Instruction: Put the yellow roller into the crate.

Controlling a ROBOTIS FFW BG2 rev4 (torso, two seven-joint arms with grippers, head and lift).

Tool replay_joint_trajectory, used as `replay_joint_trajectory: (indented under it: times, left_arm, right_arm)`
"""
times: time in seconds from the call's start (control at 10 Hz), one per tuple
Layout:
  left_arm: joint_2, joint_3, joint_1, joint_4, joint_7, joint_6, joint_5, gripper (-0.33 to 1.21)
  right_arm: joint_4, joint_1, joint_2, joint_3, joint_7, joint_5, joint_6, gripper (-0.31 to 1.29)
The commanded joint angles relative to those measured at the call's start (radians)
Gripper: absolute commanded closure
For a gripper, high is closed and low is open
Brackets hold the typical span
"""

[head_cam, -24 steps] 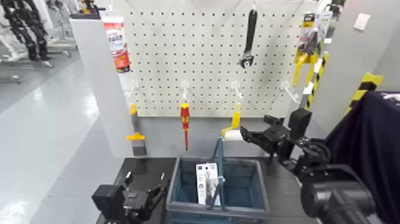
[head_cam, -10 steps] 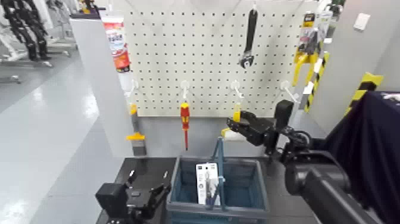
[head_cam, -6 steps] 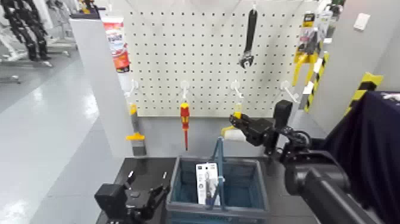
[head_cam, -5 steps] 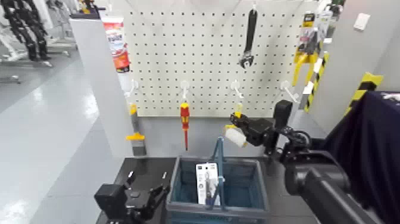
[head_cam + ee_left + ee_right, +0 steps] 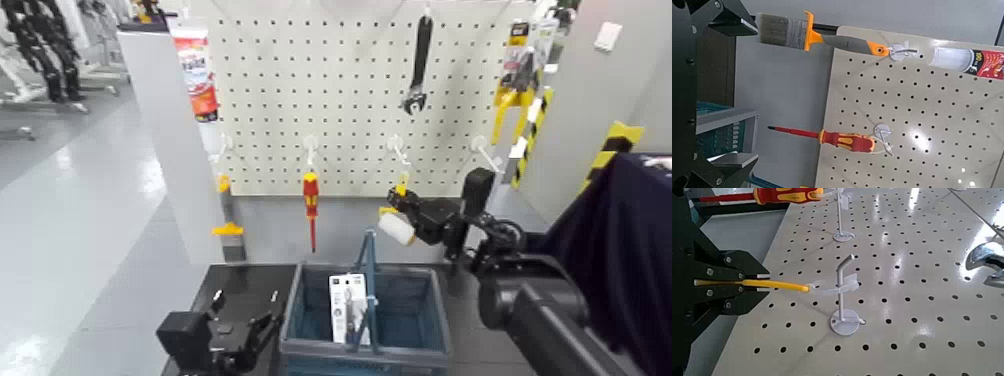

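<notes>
Dark counter [image 5: 240, 285] at the foot of the white pegboard [image 5: 350, 90]; the crate [image 5: 366, 325] sits directly on it, blue hoop handle upright, a white box [image 5: 347, 305] standing inside. Pegboard carries the rest on hooks: red-and-yellow screwdriver [image 5: 311, 205], black wrench [image 5: 418, 65], tube [image 5: 195, 70] at its upper left corner, paintbrush [image 5: 227, 228] with orange ferrule at the lower left edge. Grey floor [image 5: 70, 220] runs off to the left of the counter.
</notes>
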Motion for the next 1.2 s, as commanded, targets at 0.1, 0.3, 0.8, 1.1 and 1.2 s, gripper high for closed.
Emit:
replay_joint_trajectory:
  times: [0.1, 0.3, 0.8, 1.1, 1.2]
  left_arm:
    - [0.000, 0.004, 0.004, 0.000, 0.002, 0.000, -0.002, 0.17]
    - [-0.002, 0.007, 0.009, -0.002, 0.004, 0.002, -0.002, 0.17]
    - [-0.003, 0.013, 0.015, -0.003, 0.005, 0.003, -0.003, 0.17]
    - [0.000, 0.012, 0.015, -0.005, 0.004, 0.008, -0.003, 0.17]
    - [0.002, 0.010, 0.013, -0.005, 0.004, 0.008, -0.003, 0.17]
  right_arm:
    - [-0.090, 0.038, -0.003, 0.004, 0.002, -0.010, 0.033, 1.23]
    - [-0.182, 0.082, -0.012, 0.010, -0.002, -0.018, 0.073, 1.23]
    - [-0.429, 0.197, -0.034, 0.009, -0.025, -0.030, 0.158, 1.23]
    - [-0.602, 0.286, -0.038, -0.031, -0.051, -0.036, 0.198, 1.23]
    - [-0.658, 0.318, -0.040, -0.042, -0.063, -0.046, 0.205, 1.23]
